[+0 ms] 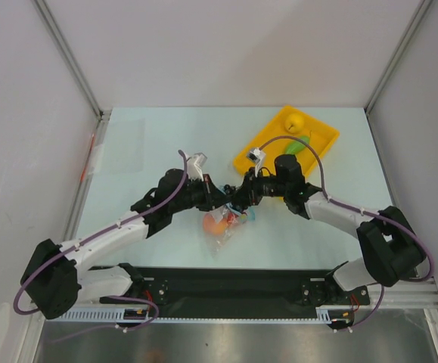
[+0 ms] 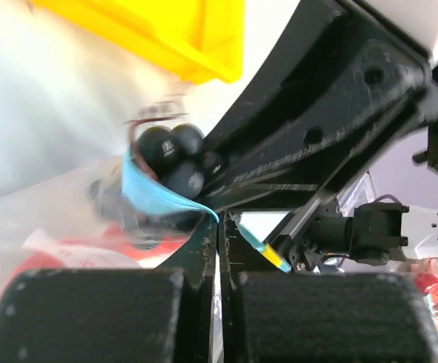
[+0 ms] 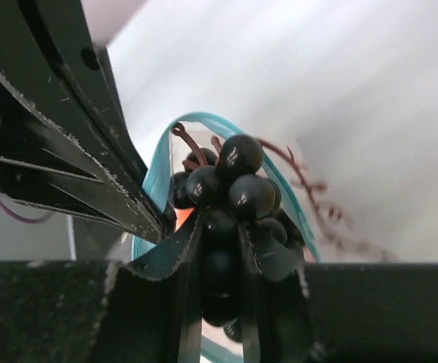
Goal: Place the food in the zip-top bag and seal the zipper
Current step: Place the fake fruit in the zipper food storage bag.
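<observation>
The clear zip-top bag point(image 1: 225, 227) lies at mid-table with a red fruit point(image 2: 90, 249) and a peach-orange fruit point(image 1: 212, 223) inside. My left gripper point(image 1: 220, 198) point(image 2: 220, 227) is shut on the bag's teal-blue zipper point(image 2: 154, 198) edge, holding the mouth up. My right gripper point(image 1: 243, 197) point(image 3: 220, 227) is shut on the black grape bunch point(image 3: 230, 189) point(image 2: 169, 155), which sits in the bag's open mouth with the zipper point(image 3: 158, 162) looping around it. A yellow fruit point(image 1: 295, 121) and a green fruit point(image 1: 298, 145) lie in the yellow tray.
The yellow tray point(image 1: 321, 144) point(image 2: 166, 30) stands at the back right, just beyond both grippers. The two grippers' fingers are nearly touching over the bag. White walls enclose the table on the left, right and back.
</observation>
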Robot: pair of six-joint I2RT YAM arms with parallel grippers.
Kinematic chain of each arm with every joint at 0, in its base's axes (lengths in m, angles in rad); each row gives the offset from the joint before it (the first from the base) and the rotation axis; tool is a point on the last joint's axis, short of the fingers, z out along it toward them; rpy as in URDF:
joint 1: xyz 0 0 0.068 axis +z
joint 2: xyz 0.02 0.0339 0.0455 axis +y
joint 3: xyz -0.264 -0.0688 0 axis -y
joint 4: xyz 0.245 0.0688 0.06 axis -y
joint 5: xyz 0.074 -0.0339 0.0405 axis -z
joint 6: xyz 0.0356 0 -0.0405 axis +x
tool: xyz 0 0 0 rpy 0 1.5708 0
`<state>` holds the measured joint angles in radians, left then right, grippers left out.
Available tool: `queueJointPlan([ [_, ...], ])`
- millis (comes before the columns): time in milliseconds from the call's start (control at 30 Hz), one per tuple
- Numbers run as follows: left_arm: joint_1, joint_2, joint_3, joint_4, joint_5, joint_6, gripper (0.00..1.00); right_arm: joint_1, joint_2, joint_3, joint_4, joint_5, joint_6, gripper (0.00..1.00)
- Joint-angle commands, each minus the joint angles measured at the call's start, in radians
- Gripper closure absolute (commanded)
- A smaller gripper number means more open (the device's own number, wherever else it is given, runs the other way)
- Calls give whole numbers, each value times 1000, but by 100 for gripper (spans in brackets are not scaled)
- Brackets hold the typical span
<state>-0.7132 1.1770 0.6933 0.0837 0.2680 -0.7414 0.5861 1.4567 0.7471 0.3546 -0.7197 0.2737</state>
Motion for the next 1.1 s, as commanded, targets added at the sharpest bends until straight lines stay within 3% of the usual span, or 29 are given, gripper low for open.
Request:
queueJointPlan([
  [0,-11,-86,40,10,-79,85,100,-11,-3,131,-130,-151,43,90],
  [67,-28,-128,35,11,-113,108,99,6,25,170,-222,-167,18,91],
  [267,-38,-162,-15,100,-142,148,100,66,22,195,-241,-218,9,90],
  [333,-38,-174,-56,180,-135,168,100,67,46,186,-218,-222,33,90],
  [467,-40,-172,-121,283,-133,195,100,77,112,152,-7,-267,174,91],
  [633,-38,-155,-126,307,-138,232,100,77,97,146,6,-258,199,91],
  [700,-40,-160,-127,306,-154,237,100,77,51,152,-70,-192,162,92],
  [767,-40,-160,-130,326,-159,232,100,80,15,158,-163,-108,101,100],
  [867,-43,-117,-115,395,-92,212,100,119,-106,140,-242,192,3,100],
  [1033,-121,33,-8,433,-69,215,100,139,-275,86,-293,451,-37,100],
  [1067,-137,61,9,430,-61,238,100,165,-288,89,-313,571,-59,100],
])
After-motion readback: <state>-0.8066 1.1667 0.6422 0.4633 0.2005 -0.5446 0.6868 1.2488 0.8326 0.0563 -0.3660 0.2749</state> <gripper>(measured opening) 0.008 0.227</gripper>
